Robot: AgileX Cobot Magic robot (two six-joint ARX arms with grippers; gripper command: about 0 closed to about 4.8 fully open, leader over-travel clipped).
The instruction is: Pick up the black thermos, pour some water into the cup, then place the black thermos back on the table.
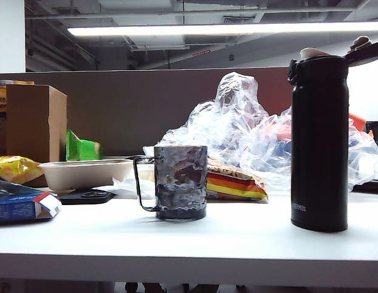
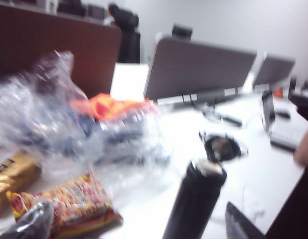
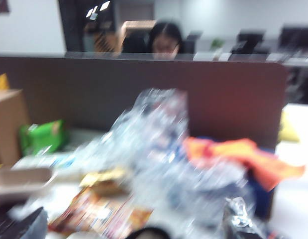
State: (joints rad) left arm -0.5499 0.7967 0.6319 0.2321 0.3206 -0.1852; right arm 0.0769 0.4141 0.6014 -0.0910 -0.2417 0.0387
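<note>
The black thermos (image 1: 320, 143) stands upright on the right of the table (image 1: 237, 238), its flip lid open. The cup (image 1: 176, 182) stands about a hand's width to its left, handle pointing left. In the left wrist view the thermos (image 2: 193, 204) rises just ahead of my left gripper (image 2: 136, 228), nearer the right finger. That gripper is open, its fingers (image 2: 243, 226) wide apart and holding nothing. My right gripper (image 3: 129, 226) is open too and empty, and a dark round rim (image 3: 149, 233) shows low between its fingers. Neither gripper shows in the exterior view.
Crumpled clear plastic bags (image 1: 237, 128) and a striped snack packet (image 1: 234, 183) lie behind the cup and thermos. A beige shallow bowl (image 1: 85, 172), a cardboard box (image 1: 35, 122) and a blue box (image 1: 21, 204) stand at the left. A brown partition (image 1: 146, 104) backs the table.
</note>
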